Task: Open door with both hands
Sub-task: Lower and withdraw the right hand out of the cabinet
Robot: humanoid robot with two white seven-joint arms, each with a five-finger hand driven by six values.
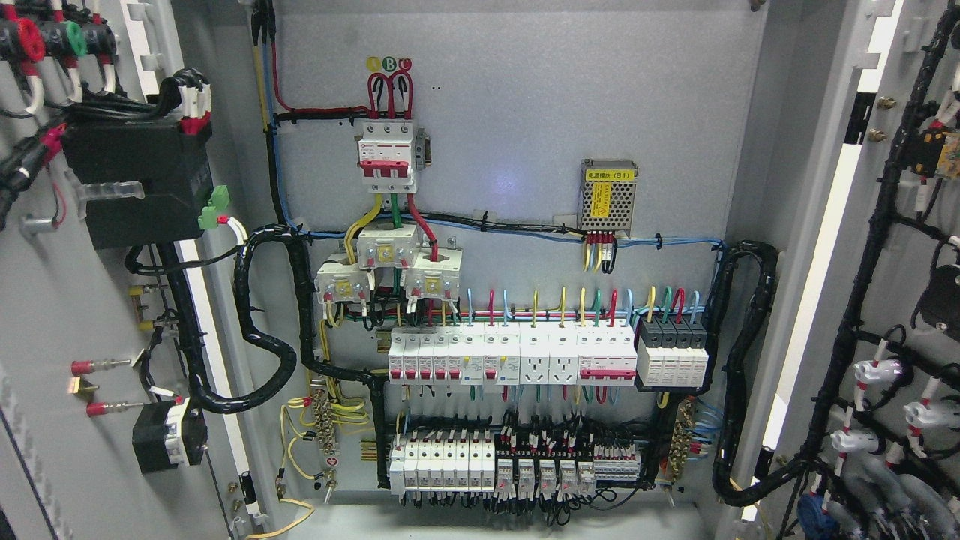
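Both doors of the grey electrical cabinet stand swung wide open. The left door [45, 315] shows its inner face at the picture's left, carrying black boxes and wiring. At the right edge the right door [911, 247] also shows its inner face, with black cable looms and white connectors. Between them the cabinet's back panel [517, 112] is fully exposed. The grey fingers of my right hand appear at the bottom right corner of the head view.
On the back panel sit a red-and-white main breaker [386, 150], a perforated power supply with a yellow label [609, 195], rows of white breakers [510, 356] and relays [517, 461]. Thick black cable bundles [262, 322] loop from each door into the cabinet.
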